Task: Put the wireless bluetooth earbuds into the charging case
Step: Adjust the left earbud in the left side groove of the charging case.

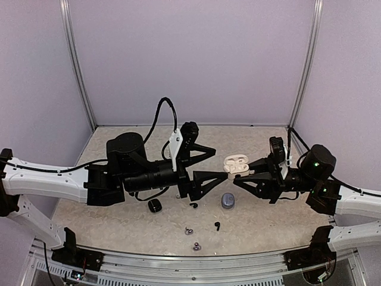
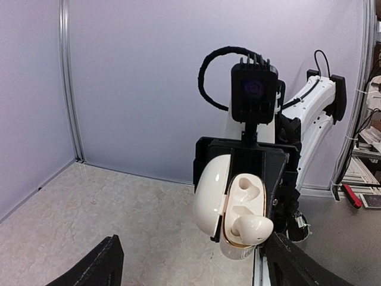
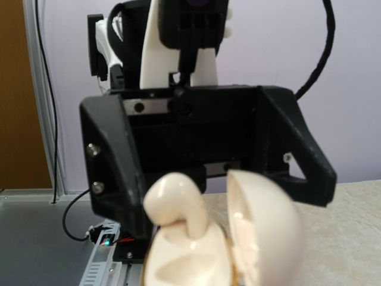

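Observation:
A white charging case (image 1: 236, 165) hangs above the table with its lid open, and my right gripper (image 1: 243, 174) is shut on its base. One white earbud (image 2: 253, 229) stands partly in a slot of the case (image 2: 241, 205), its rounded head sticking out; the other slot is bare. In the right wrist view the earbud (image 3: 175, 199) rises from the case (image 3: 190, 262) beside the lid (image 3: 268, 232). My left gripper (image 1: 220, 162) faces the case, open and holding nothing, its fingers (image 2: 104, 262) either side. Loose black earbuds (image 1: 193, 205) (image 1: 217, 225) and silvery ones (image 1: 189, 230) (image 1: 196, 246) lie on the table.
A small black case (image 1: 155, 205) and a grey-blue case (image 1: 227, 201) sit on the table (image 1: 119, 220) below the two grippers. Purple walls with metal posts close in the back and sides. A metal rail runs along the near edge.

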Controlling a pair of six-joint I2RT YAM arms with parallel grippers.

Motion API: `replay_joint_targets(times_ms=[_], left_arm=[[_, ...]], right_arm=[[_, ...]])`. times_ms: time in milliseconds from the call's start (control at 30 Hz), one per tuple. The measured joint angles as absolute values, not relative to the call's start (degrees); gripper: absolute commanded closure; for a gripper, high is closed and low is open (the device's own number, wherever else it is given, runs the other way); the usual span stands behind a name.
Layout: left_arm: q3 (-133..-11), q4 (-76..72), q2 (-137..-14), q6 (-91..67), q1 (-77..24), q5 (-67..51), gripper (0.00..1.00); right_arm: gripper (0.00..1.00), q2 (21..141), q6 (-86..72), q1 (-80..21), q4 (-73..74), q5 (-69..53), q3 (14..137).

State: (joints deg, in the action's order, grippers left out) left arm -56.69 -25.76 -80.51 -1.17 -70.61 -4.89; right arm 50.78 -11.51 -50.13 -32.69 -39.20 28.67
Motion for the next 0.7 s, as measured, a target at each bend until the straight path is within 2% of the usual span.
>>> replay_joint_targets(times_ms=[700], left_arm=[[-57.56, -27.09, -82.15, -2.15, -70.61, -5.61, 0.2]], right_arm=[[1.0, 51.55, -10.92, -50.96, -32.32, -38.89, 28.67]])
